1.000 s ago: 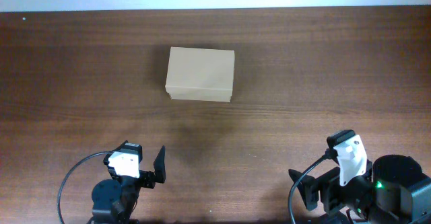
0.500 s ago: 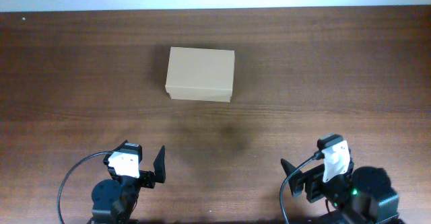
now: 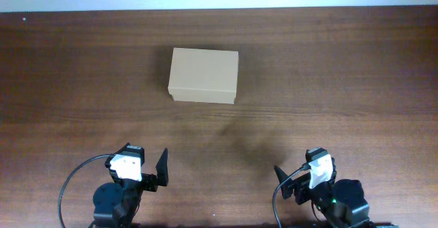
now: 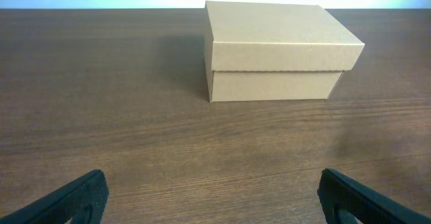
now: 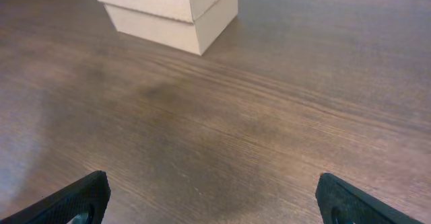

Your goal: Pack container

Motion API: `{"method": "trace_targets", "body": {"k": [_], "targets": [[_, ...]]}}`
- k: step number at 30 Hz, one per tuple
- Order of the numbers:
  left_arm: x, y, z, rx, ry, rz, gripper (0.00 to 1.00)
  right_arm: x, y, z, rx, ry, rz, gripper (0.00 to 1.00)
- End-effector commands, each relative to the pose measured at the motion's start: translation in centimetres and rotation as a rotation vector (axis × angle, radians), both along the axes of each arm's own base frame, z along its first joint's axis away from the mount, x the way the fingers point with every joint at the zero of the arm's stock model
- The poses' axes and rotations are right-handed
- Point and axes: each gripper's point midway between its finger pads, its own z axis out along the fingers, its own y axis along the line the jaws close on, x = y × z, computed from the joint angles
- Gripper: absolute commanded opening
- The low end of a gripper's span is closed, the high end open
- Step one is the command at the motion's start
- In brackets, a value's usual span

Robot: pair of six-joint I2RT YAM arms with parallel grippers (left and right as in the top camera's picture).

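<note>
The left gripper (image 4: 214, 200) is wide open and holds nothing. The right gripper (image 5: 212, 200) is the same: fingers far apart, empty. Both are at the near edge of the dark wooden table (image 3: 356, 70). The cardboard box (image 3: 204, 75) rests flat on the wood well apart from them, toward the far side and slightly left of the middle, with its lid shut.

Left arm (image 3: 113, 199) and right arm (image 3: 345, 202): black bodies, each carrying a white wrist housing (image 3: 126, 165) and a thin looping black cable (image 3: 67, 187) (overhead view). Fingertips (image 4: 74, 197) are matte black with rounded edges.
</note>
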Motion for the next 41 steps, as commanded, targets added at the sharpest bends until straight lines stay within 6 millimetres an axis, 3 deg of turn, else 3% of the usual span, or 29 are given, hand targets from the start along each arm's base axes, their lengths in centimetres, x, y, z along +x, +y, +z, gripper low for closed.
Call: {"method": "trace_targets", "body": {"k": [1,7,41], "targets": [[0.02,-0.01,-0.14,0.015,-0.008,-0.005,0.99,0.16,-0.14,-1.52,-0.003,0.014,-0.01,0.99],[0.02,-0.02,-0.14,0.015,-0.008,-0.005,1.0,0.41,-0.89,-1.99,-0.029,0.019,-0.051,0.99],[0.02,-0.01,-0.14,0.015,-0.008,-0.005,1.0,0.37,-0.89,-2.07,-0.029,0.022,-0.05,0.99]]}}
